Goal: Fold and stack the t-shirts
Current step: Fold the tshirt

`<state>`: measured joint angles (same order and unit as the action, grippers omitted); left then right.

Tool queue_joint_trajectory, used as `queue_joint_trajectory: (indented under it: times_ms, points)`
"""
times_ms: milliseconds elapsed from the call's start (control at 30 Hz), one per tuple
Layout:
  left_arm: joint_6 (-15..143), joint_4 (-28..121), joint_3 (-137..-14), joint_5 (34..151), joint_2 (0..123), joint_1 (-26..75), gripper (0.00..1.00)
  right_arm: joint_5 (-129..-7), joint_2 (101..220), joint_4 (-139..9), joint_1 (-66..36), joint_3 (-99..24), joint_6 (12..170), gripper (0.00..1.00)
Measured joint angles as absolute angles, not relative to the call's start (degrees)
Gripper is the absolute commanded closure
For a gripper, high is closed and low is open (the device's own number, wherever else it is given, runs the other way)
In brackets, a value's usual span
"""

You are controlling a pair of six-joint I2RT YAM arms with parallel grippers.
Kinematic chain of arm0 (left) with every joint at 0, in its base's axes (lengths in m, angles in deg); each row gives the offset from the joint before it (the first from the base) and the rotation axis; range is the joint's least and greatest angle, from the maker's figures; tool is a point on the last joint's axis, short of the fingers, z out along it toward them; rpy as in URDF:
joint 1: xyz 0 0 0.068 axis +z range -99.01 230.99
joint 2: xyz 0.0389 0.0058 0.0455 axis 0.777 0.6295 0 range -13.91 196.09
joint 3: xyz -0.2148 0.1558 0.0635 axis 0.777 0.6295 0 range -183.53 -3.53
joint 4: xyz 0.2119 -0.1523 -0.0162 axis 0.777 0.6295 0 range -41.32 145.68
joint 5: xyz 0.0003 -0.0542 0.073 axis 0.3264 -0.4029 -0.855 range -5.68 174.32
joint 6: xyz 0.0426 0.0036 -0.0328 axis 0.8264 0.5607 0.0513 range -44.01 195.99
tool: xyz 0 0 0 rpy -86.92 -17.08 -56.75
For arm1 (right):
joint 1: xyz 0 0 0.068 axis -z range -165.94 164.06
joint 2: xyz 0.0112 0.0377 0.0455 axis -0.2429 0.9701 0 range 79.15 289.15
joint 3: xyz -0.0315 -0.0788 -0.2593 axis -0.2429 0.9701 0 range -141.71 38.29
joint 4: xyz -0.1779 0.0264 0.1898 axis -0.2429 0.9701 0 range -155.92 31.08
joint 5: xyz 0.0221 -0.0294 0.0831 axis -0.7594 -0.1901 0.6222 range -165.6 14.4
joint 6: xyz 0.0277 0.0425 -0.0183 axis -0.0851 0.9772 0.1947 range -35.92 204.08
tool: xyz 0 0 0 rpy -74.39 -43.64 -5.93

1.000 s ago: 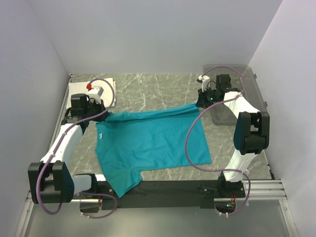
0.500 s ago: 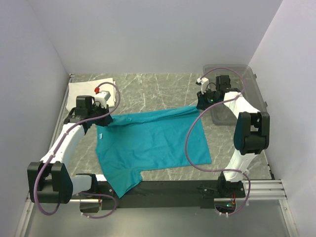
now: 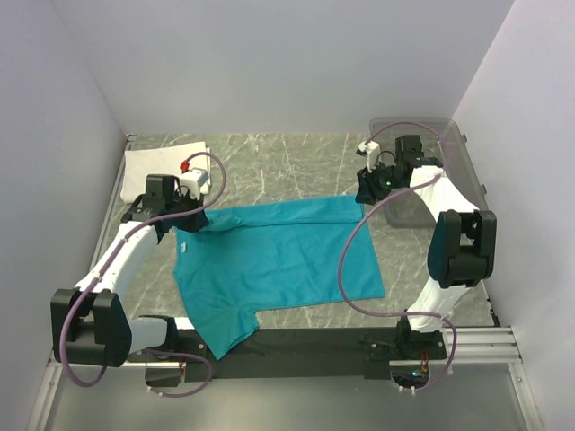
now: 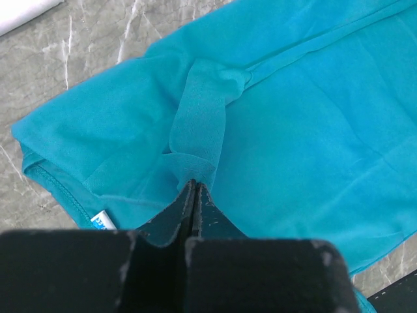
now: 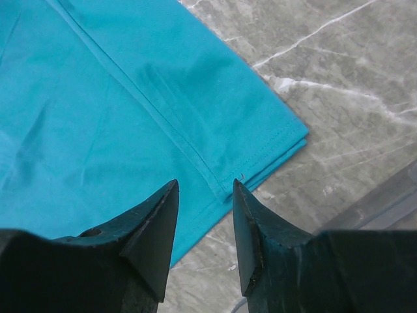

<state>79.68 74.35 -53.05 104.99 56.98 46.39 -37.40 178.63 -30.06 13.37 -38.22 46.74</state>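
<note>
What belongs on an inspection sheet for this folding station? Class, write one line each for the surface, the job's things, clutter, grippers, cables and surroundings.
Surface: grey marbled table, flat.
Job's things: teal t-shirt spread out, its far edge doubled over; white folded piece in the far left corner.
Clutter: clear plastic bin at the far right.
Grippers: left gripper shut on a pinch of the teal t-shirt; right gripper open over the shirt's corner, holding nothing.
Cables: purple cables looping along both arms.
Surroundings: plain pale walls.
</note>
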Motion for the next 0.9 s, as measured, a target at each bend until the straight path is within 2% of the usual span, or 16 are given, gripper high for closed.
queue_joint_trajectory:
  times_ms: [167, 267, 367, 433, 500, 633, 800, 900]
  points:
    - [79.85, 74.41, -53.05, 105.03, 56.96, 46.32, 0.99, -37.69, 181.89, -28.44, 11.92, -40.10, 47.68, 0.55]
    - [79.87, 74.44, -53.05, 105.01, 56.83, 46.10, 0.96, -37.93, 182.59, -28.05, 10.68, -40.06, 48.69, 0.55]
    - [80.11, 74.57, -53.05, 105.01, 56.46, 45.71, 0.80, -37.95, 182.59, -28.12, 9.87, -40.06, 49.32, 0.55]
    - [80.51, 74.94, -53.05, 104.90, 56.02, 45.27, 0.63, -37.99, 182.59, -28.03, 9.67, -40.06, 49.58, 0.55]
    - [80.88, 75.62, -53.05, 104.49, 55.32, 44.81, 0.57, -38.02, 182.59, -28.09, 9.69, -40.06, 49.87, 0.55]
    - [80.92, 77.34, -53.07, 102.98, 52.50, 44.51, 0.38, -38.04, 182.59, -28.14, 9.69, -40.06, 50.30, 0.55]
    - [79.81, 77.17, -53.60, 100.27, 49.29, 44.53, 0.35, -37.99, 182.59, -28.14, 9.26, -40.08, 51.29, 0.55]
    - [79.28, 76.84, -55.04, 101.03, 52.63, 44.53, 0.27, -37.67, 182.59, -28.14, 8.58, -40.12, 52.42, 0.54]
